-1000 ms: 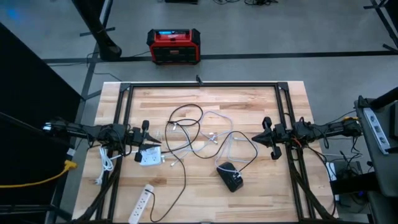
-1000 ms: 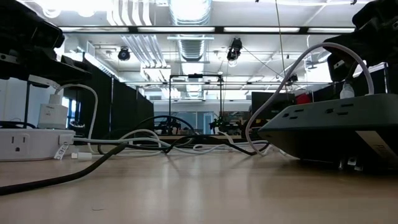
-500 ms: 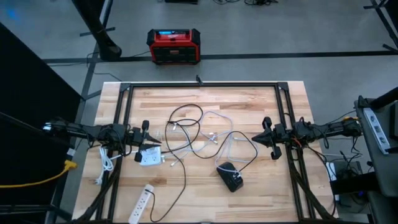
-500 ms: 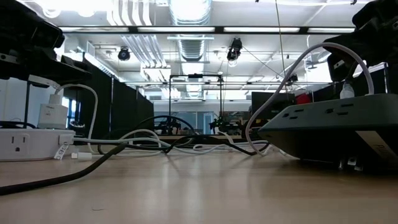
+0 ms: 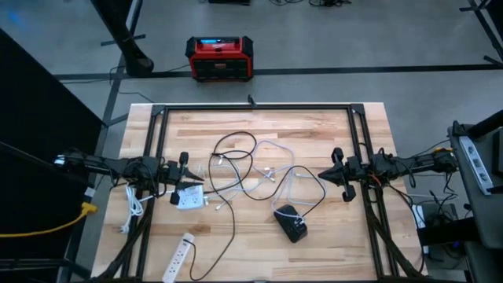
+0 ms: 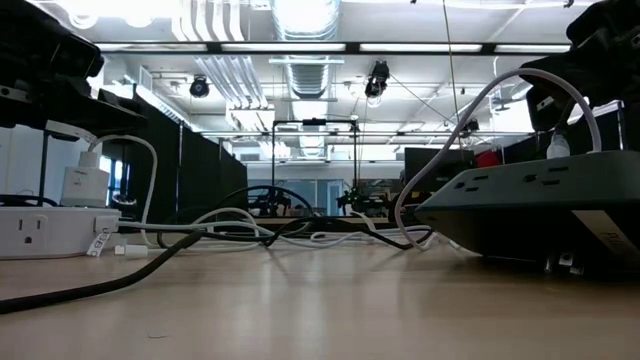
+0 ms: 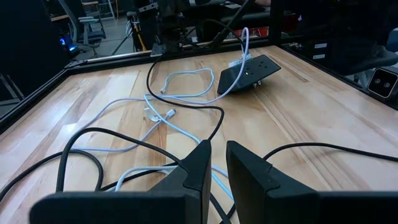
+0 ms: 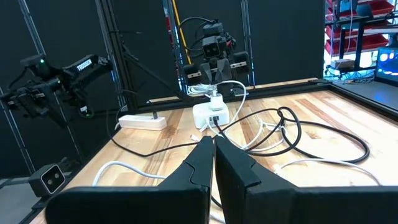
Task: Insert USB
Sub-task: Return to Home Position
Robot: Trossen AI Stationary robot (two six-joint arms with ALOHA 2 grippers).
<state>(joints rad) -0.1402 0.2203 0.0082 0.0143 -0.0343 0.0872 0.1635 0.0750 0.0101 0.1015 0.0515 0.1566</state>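
White USB cables (image 5: 271,174) lie tangled with black cords mid-table; loose plug ends (image 7: 169,114) rest on the wood. A white power strip with a white charger (image 5: 189,196) lies just before my left gripper (image 5: 203,180). A black power strip (image 5: 291,223) lies near the front, a white cable plugged into it (image 7: 244,61). My left gripper (image 7: 217,163) hangs above the table's left side, fingers all but together, holding nothing. My right gripper (image 5: 321,176) hovers at the right side, shut and empty (image 8: 213,149).
A long white power strip (image 5: 179,255) lies by the near left edge. Black cord loops (image 5: 236,153) spread across the middle. A black frame (image 5: 255,107) borders the table. A red and black box (image 5: 220,57) stands on the floor beyond the far edge.
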